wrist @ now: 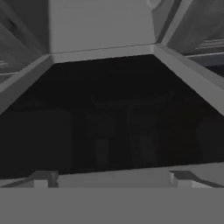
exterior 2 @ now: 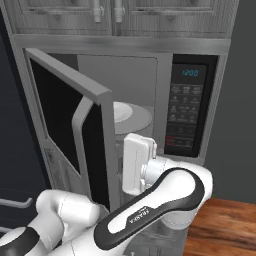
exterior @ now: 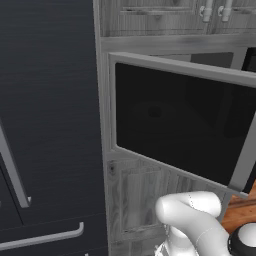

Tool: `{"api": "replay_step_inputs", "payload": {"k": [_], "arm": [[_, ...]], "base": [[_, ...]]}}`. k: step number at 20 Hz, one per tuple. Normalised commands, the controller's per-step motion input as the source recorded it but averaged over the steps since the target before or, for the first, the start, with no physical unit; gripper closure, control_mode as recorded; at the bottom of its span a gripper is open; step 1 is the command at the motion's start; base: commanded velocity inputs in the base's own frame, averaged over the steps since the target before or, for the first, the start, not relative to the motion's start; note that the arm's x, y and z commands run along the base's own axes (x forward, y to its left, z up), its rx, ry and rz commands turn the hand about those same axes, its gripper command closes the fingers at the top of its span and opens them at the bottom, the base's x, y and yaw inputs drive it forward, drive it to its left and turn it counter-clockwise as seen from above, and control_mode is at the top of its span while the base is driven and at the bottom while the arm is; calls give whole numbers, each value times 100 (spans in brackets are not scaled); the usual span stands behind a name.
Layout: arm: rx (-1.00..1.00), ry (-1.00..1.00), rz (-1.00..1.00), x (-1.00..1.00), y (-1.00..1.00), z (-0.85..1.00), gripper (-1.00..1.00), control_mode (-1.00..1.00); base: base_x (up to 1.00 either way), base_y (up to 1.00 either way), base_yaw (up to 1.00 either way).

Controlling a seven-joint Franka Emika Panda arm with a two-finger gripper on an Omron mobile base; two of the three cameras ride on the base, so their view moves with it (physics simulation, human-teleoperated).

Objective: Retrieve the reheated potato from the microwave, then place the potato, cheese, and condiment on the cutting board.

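The microwave point(exterior 2: 189, 100) stands with its black glass door point(exterior: 180, 120) swung out on its left hinge. The door's grey bar handle point(exterior: 245, 160) is at the free edge. A white turntable plate point(exterior 2: 131, 116) shows inside the grey cavity. The potato is hidden from me, and the cheese, condiment and cutting board are out of view. My gripper point(wrist: 112, 179) is open and holds nothing, its tips spread wide close against the door's dark glass. In the right base view the white hand sits just right of the door's free edge point(exterior 2: 107, 150), in front of the cavity opening.
Grey wood cabinets point(exterior 2: 115, 15) run above the microwave and a grey panel point(exterior: 140, 200) sits below it. A tall dark unit with grey bar handles point(exterior: 45, 237) fills the left. A reddish wooden counter point(exterior 2: 225, 225) lies at the lower right.
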Motion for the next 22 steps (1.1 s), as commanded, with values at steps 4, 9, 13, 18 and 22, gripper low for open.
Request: {"api": "replay_step_inputs", "payload": {"k": [4, 9, 13, 18, 22], "arm": [[0, -15, 21, -25, 30, 8, -100, -100], [0, -14, 21, -38, 34, 5, -100, -100], [0, -11, 10, -43, 37, 3, -100, -100], [0, -5, 1, -34, 38, 5, -100, -100], [0, -4, 0, -35, 41, 3, -100, -100]], "base": [[0, 0, 0], [0, 0, 0], [0, 0, 0], [0, 0, 0], [0, 0, 0]]}}
